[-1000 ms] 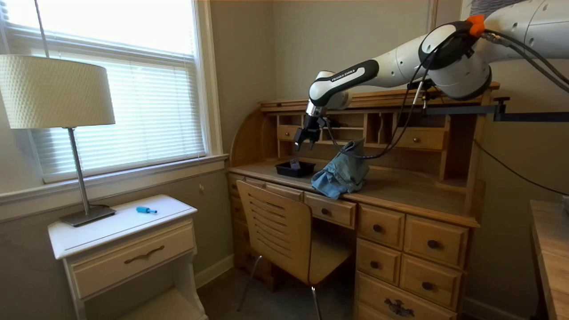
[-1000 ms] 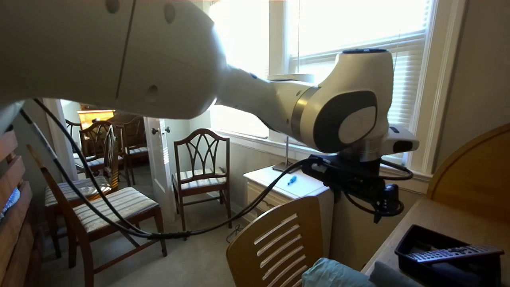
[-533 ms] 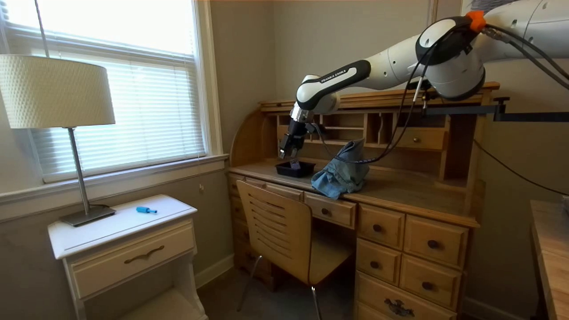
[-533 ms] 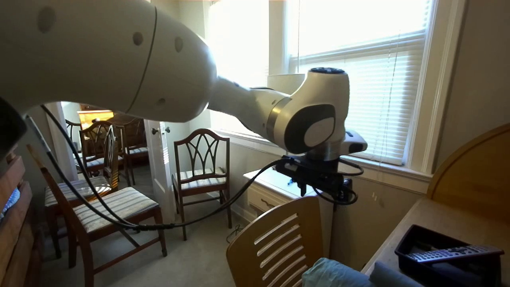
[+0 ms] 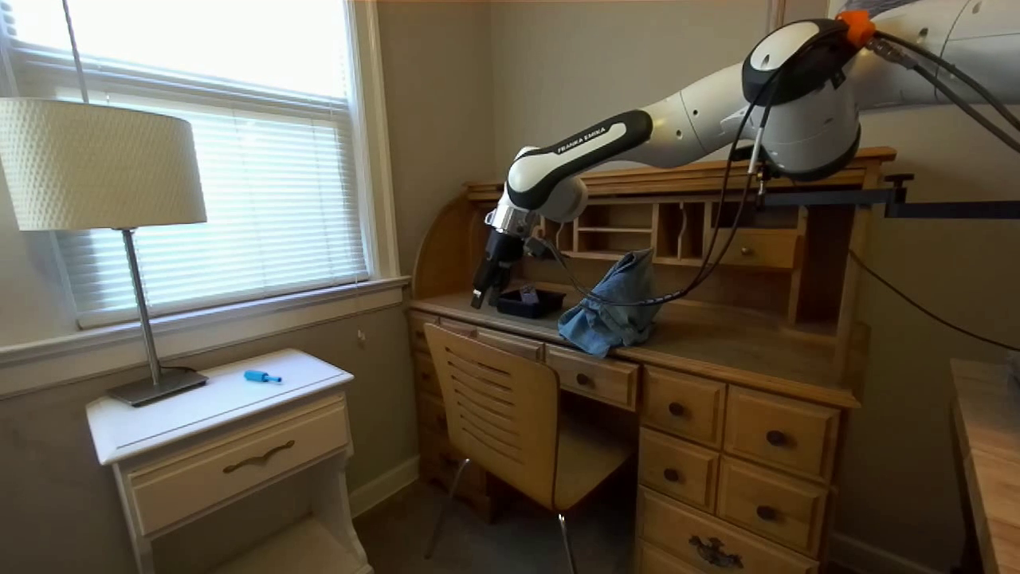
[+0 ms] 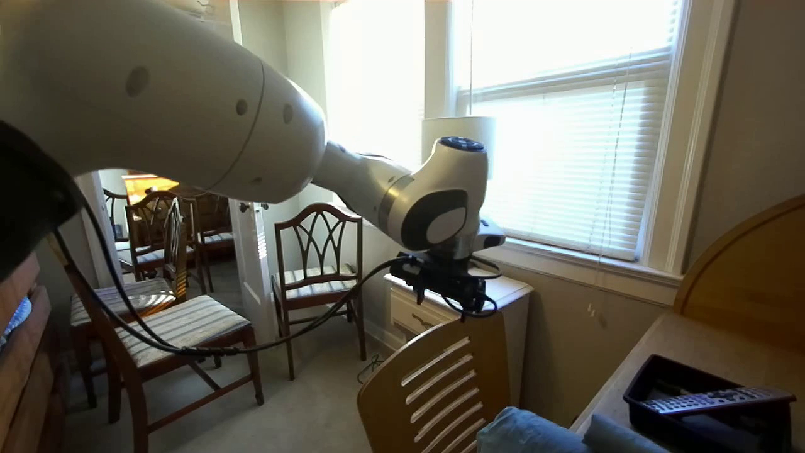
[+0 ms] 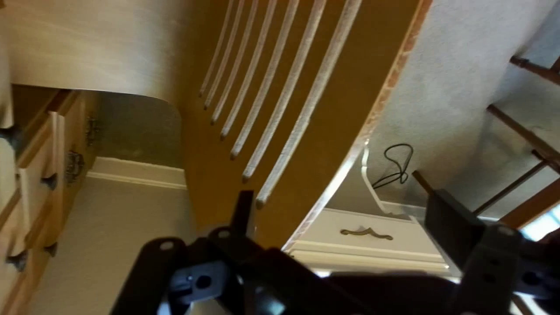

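My gripper (image 5: 485, 299) hangs in the air with its fingers pointing down. In the wrist view the gripper (image 7: 343, 203) is open, its two dark fingers far apart with nothing held. Behind the left finger is the slatted back of a wooden chair (image 7: 332, 113); through the gap shows the white nightstand's drawer front (image 7: 319, 225). On the nightstand (image 5: 319, 375) lies a small bright blue tool-like item (image 5: 261, 376); in the exterior view from behind the arm the gripper (image 6: 441, 299) hides it. A black tray (image 5: 546, 307) holding a remote (image 6: 710, 400) sits on the desk.
A blue-grey cloth (image 5: 610, 315) is bunched on the rolltop desk (image 5: 733, 351). The wooden chair (image 5: 498, 399) stands before the desk. A lamp (image 5: 139, 303) rises from the nightstand by the window. Dining chairs (image 6: 317, 277) stand farther off. Cables (image 5: 721, 215) loop below the arm.
The arm has swung away from above the desk toward the nightstand side and come lower. The blue item has gone from sight behind the gripper in an exterior view. The gripper has stayed open.
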{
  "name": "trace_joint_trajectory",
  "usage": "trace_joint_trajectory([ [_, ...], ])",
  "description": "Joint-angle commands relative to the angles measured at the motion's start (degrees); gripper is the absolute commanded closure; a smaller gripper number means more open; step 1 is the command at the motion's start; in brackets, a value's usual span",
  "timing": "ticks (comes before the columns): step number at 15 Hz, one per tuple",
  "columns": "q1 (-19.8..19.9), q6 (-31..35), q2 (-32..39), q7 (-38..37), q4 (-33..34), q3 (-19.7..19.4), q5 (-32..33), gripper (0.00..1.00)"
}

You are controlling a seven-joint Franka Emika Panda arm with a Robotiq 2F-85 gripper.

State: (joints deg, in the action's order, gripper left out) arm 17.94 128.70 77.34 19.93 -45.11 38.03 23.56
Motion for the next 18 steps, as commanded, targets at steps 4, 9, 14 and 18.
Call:
trace_joint_trajectory([
  [4, -3.26, 1.37, -2.28, 3.86, -1.41, -7.38, -9.50, 0.00],
  [9, -6.91, 1.20, -1.53, 2.80, 0.62, -14.56, -16.39, 0.00],
  [14, -8.31, 1.91, 1.11, -1.62, 1.68, -12.45, -12.00, 0.00],
  [18, -11.49, 2.59, 1.76, -4.99, 2.43, -15.33, -10.84, 0.00],
])
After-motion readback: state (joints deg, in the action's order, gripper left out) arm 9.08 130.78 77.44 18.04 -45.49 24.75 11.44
